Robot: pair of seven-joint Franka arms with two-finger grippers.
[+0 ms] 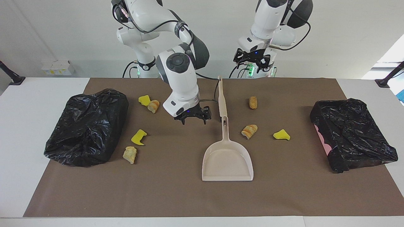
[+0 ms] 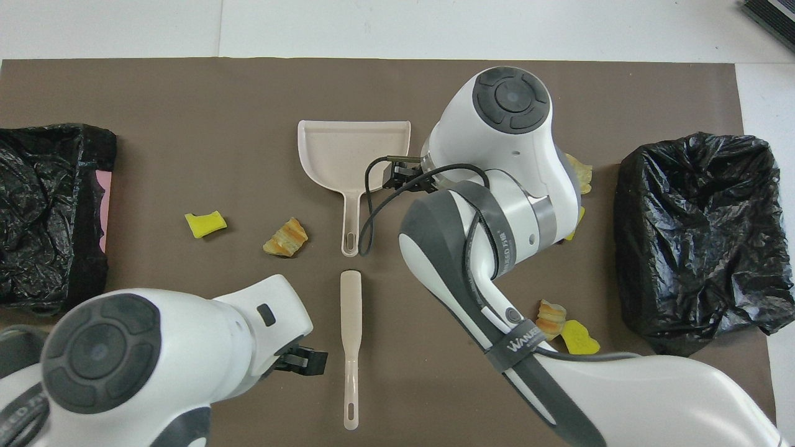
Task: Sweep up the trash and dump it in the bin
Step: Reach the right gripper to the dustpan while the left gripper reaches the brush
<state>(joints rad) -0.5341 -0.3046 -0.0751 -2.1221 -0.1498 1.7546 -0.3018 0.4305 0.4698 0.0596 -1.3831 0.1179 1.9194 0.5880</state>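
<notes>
Tabletop [image 1: 38,94] under a brown mat [image 1: 189,195], largest thing in sight. At each end of the mat sits a bin lined with a black bag: one [image 1: 86,126] at the right arm's end, one [image 1: 352,135] at the left arm's end, its pink wall showing. Mid-mat lies the beige dustpan [image 1: 227,160], its handle pointing toward the robots, and in line with it, nearer the robots, the beige brush [image 1: 222,97]. The right gripper [image 1: 193,118] hangs well above bare mat just beside the brush and the dustpan handle, jaws wide, holding nothing. The left gripper [image 1: 252,60] hangs high over the robots' edge of the mat, jaws wide, empty. Trash lies scattered on the mat: four chunks [image 1: 139,137] near the right arm's bin, three [image 1: 249,130] between the dustpan and the left arm's bin, none in the dustpan
</notes>
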